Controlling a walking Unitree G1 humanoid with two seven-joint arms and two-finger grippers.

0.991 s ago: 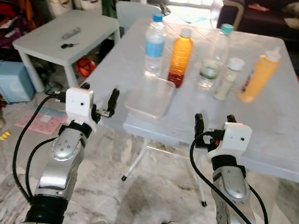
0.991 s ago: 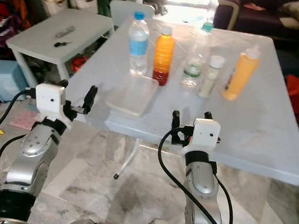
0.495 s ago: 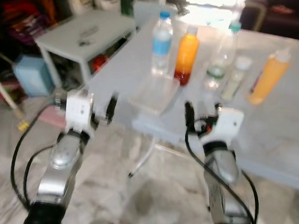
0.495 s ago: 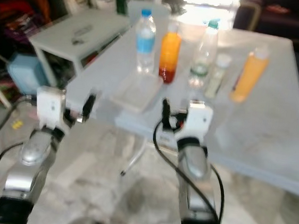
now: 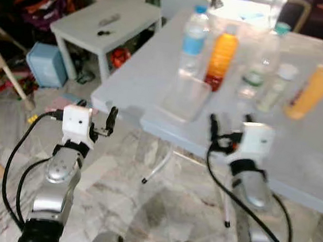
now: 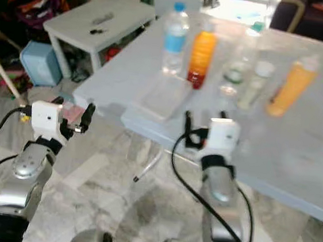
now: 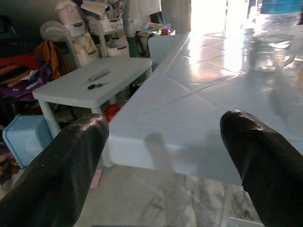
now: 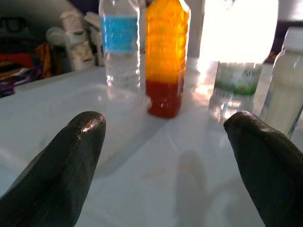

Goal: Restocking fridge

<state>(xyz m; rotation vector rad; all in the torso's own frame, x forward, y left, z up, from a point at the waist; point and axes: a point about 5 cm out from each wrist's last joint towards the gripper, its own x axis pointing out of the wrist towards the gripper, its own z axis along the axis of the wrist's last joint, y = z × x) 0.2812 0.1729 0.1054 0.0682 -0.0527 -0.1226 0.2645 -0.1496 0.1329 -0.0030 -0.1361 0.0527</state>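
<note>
Bottles stand mid-table (image 5: 297, 152), small white-capped bottle nearest the right gripper (image 5: 230, 119); both grippers' jaws wide, empty. Risk: approach clips clear container (image 5: 182, 97) or topples neighbours.

Small white side table (image 5: 111, 26) left of big table; blue bin (image 5: 43, 65) on marble floor (image 5: 140, 211) beside it.
</note>
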